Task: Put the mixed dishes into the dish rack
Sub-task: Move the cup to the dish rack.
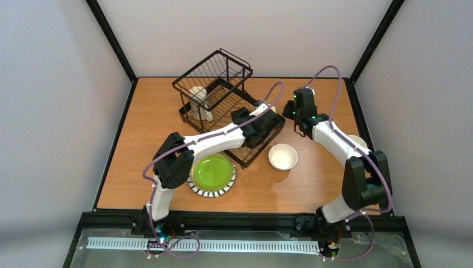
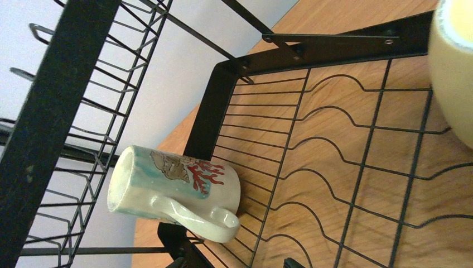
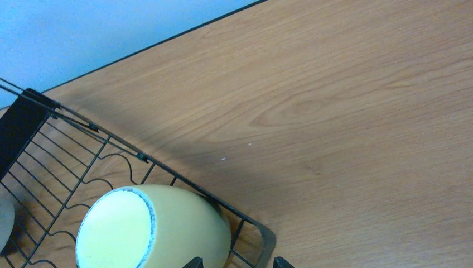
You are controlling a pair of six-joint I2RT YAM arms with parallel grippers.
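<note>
Top view: the left arm (image 1: pixel 217 138) covers nearly all of the yellow cup (image 1: pixel 271 108) in the dish rack (image 1: pixel 188 93). The right arm (image 1: pixel 334 139) hides most of a pale bowl (image 1: pixel 361 142).

Left wrist view: the left gripper (image 2: pixel 235 264) shows only as fingertip ends at the bottom edge.

Right wrist view: the cup's base and the right gripper (image 3: pixel 237 263) are cut off at the bottom edge. The pale object (image 3: pixel 3 223) at the left edge is unidentifiable.

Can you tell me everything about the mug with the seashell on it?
The mug looks like shiny cream pottery with a teal band, a painted brown seashell and red coral, and one loop handle. It stands on end on the wire floor of the dish rack, in a corner beneath the raised basket. Only the rack touches it.
</note>
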